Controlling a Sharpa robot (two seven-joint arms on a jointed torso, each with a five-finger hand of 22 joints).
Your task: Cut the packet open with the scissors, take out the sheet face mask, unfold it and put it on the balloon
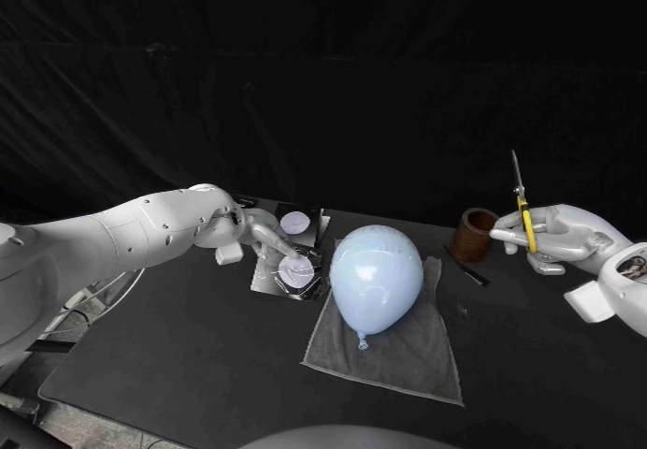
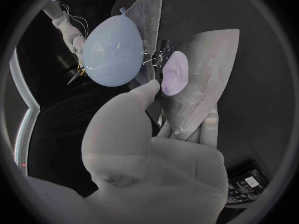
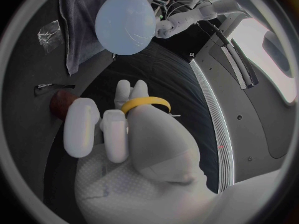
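Silver packet [image 1: 296, 273], printed with a pale oval face shape, at the left of the tabletop [image 1: 202, 374], just left of the balloon. The left hand [image 1: 243, 234] reaches in from the left and grasps the packet at its left edge. In the left wrist view the thumb lies on the printed face [image 2: 174, 72] and a fingertip [image 2: 212, 124] shows past the packet's edge, with the rest of the packet [image 2: 206, 50] fanning out beyond the hand. Whether the packet is lifted clear of the tabletop cannot be told.

Pale blue balloon [image 1: 375, 276], inflated and egg-shaped, lying in the middle of the scene with its knotted neck toward the near edge. It rests on a grey towel [image 1: 391, 360] spread flat beneath it, which extends nearer than the balloon.

Brown cup [image 1: 475, 236], upright, just right of the balloon's far end. A thin black strip [image 1: 469, 273] lies on the tabletop beside the cup's near side.

Scissors [image 1: 522, 201] with yellow handles, held above the right side of the tabletop, right of the cup, blades together and pointing up. The right hand [image 1: 555, 238] clasps them by the handles. In the right wrist view a yellow handle loop [image 3: 146, 104] rings the fingers.
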